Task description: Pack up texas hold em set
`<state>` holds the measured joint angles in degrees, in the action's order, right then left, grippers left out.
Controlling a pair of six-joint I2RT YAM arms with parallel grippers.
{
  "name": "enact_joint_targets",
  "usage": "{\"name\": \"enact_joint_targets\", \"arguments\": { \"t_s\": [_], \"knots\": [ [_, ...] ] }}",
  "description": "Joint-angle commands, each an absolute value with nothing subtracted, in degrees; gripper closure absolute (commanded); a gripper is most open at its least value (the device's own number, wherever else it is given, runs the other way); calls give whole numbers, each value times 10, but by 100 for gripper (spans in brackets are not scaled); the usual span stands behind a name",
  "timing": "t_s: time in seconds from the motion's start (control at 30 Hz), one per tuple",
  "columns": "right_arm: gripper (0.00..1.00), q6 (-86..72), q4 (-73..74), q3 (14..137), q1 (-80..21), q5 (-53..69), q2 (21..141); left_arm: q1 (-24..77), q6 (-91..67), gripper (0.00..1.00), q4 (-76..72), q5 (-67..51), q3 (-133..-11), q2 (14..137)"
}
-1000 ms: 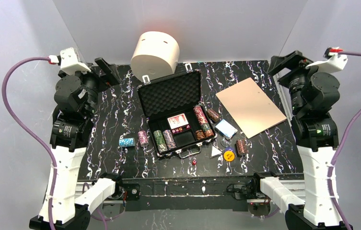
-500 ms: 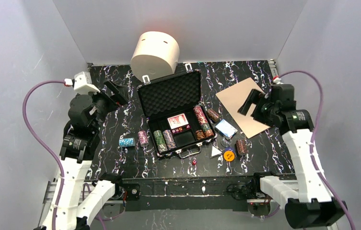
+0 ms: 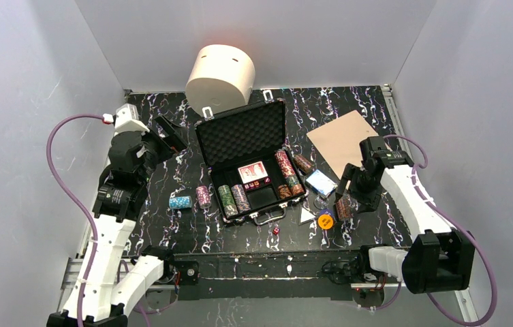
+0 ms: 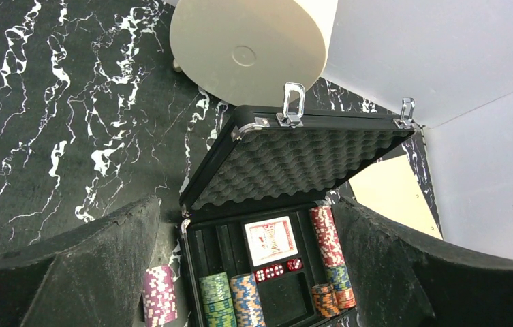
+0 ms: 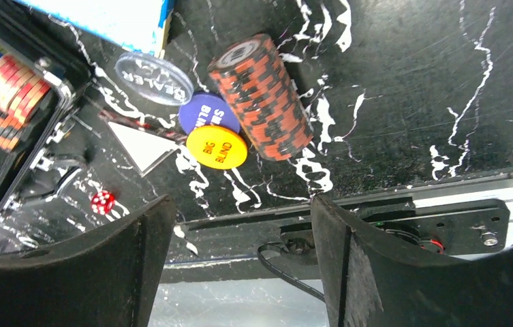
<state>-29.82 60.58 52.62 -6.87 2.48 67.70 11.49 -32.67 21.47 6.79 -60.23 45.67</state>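
Observation:
The black briefcase (image 3: 245,138) stands open mid-table, its foam lid up. It holds chip stacks, a card deck (image 4: 272,240) and red dice (image 4: 278,270). Outside it lie a teal stack (image 3: 180,201), a purple stack (image 3: 203,196), a brown stack (image 3: 302,163), a blue card deck (image 3: 321,182), a red-black stack (image 3: 343,208), a yellow button (image 3: 325,221) and a red die (image 3: 275,231). My left gripper (image 3: 166,136) is open and empty, left of the case lid. My right gripper (image 3: 352,187) is open and empty just above the red-black stack (image 5: 261,97).
A cream cylinder (image 3: 221,76) lies behind the case. A tan flat board (image 3: 349,139) lies at the right, beside my right arm. A clear dealer button (image 5: 152,79), a purple button (image 5: 202,112) and a white triangle (image 5: 146,144) lie by the yellow button (image 5: 216,147). The table's front edge is close.
Both arms have come down from a raised pose. The right gripper swung forward and down to the red-black stack. The left gripper moved toward the case lid.

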Motion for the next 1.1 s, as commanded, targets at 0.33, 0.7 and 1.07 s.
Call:
{"name": "enact_joint_targets", "arguments": {
  "t_s": [0.33,0.7,1.07],
  "knots": [
    [24,-322,559,526,-91,-54,759,121,-324,2,223,89,-605,466],
    [40,-282,525,516,-101,-31,832,132,-313,2,199,55,-609,476],
    [45,-268,484,503,-112,-48,871,132,-312,2,197,59,-617,491]
  ]
}}
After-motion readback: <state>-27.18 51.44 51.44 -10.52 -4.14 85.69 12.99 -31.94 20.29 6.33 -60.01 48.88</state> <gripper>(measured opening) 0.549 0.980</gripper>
